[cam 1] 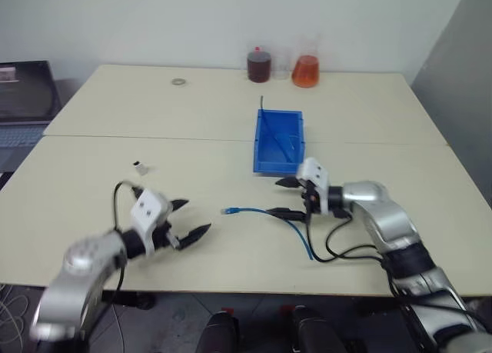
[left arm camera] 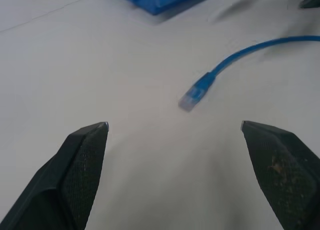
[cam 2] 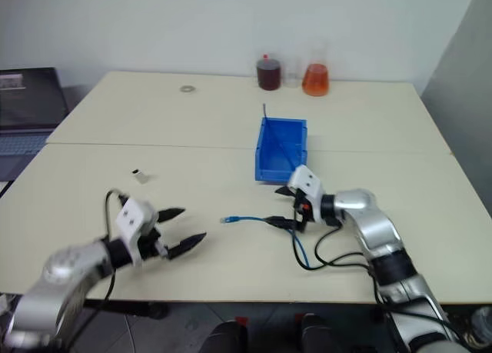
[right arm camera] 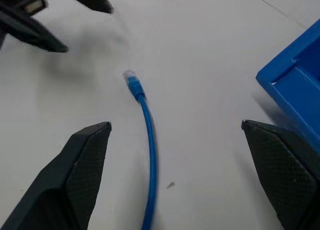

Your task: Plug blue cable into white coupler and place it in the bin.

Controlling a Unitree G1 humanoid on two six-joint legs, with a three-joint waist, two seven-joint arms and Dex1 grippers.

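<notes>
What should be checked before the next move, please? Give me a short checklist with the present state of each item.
1. Left pincer open and empty: ok, its fingers stand wide apart.
2. Right pincer open and empty: ok, it holds nothing.
3. Blue cable free on the table: ok, its plug end lies between the two pincers, untouched.
4. White coupler located: ok, it lies alone on the table, beyond the left pincer.
5. Cable plugged into the coupler: not ok, they lie apart.
6. Bin ready to receive: cannot tell, something thin already rests inside.
</notes>
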